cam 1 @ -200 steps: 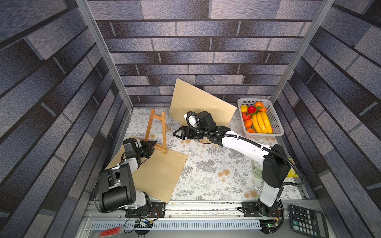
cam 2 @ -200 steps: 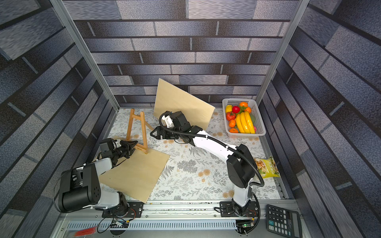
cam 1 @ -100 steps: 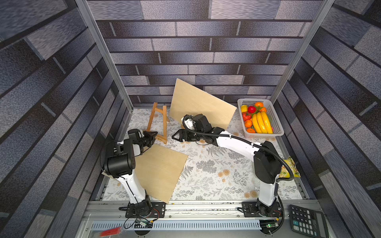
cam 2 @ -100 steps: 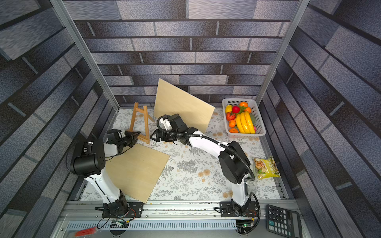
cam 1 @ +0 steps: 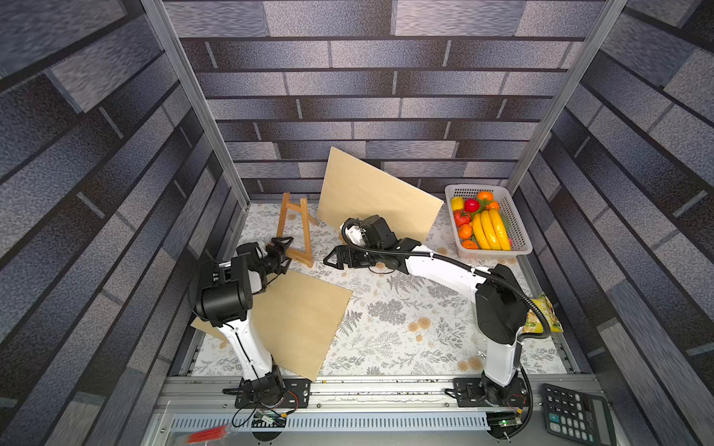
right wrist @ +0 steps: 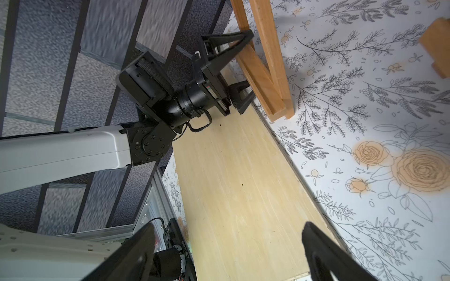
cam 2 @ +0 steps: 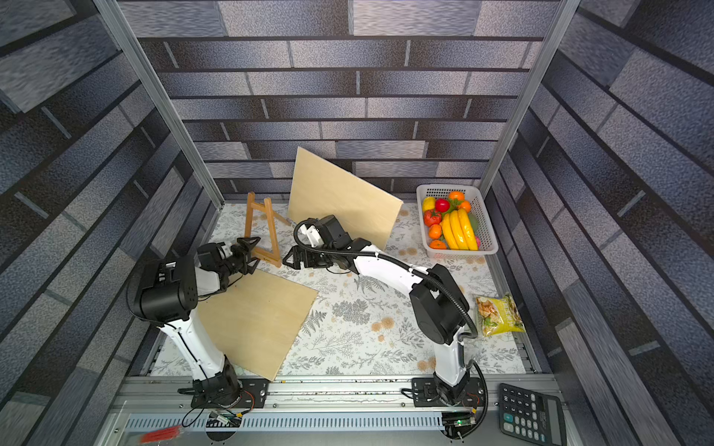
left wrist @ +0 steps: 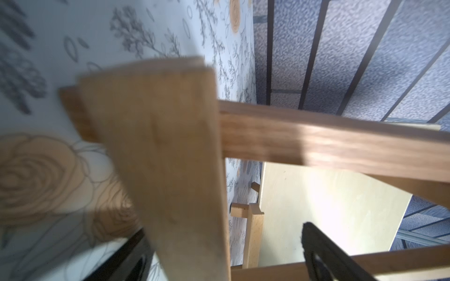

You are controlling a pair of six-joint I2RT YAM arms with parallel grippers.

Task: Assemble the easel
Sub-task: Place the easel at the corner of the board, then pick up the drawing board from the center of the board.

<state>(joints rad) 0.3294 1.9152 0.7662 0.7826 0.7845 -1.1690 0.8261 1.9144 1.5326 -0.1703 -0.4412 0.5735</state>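
The wooden A-frame easel (cam 1: pixel 295 228) (cam 2: pixel 262 231) stands upright at the back left of the table. My left gripper (cam 1: pixel 282 251) (cam 2: pixel 247 253) is at its bottom ledge, open, with one finger on each side of the wood. In the left wrist view the easel (left wrist: pixel 175 158) fills the frame, blurred, between the spread fingers (left wrist: pixel 323 255). From the right wrist view the left gripper (right wrist: pixel 243 65) and the easel (right wrist: pixel 265 73) show clearly. My right gripper (cam 1: pixel 332 258) (right wrist: pixel 229 255) is open and empty, just right of the easel.
A plywood board (cam 1: pixel 297 316) (cam 2: pixel 255 320) lies flat at the front left, under the left arm. Another board (cam 1: pixel 371 197) stands on a second easel. A fruit basket (cam 1: pixel 475 188) sits back right, with a snack bag (cam 1: pixel 541 316) and a calculator (cam 1: pixel 575 417) front right.
The left gripper has gone from shut on the easel's bottom ledge to open. The easel has shifted a little toward the back wall. The left arm's elbow has lowered.
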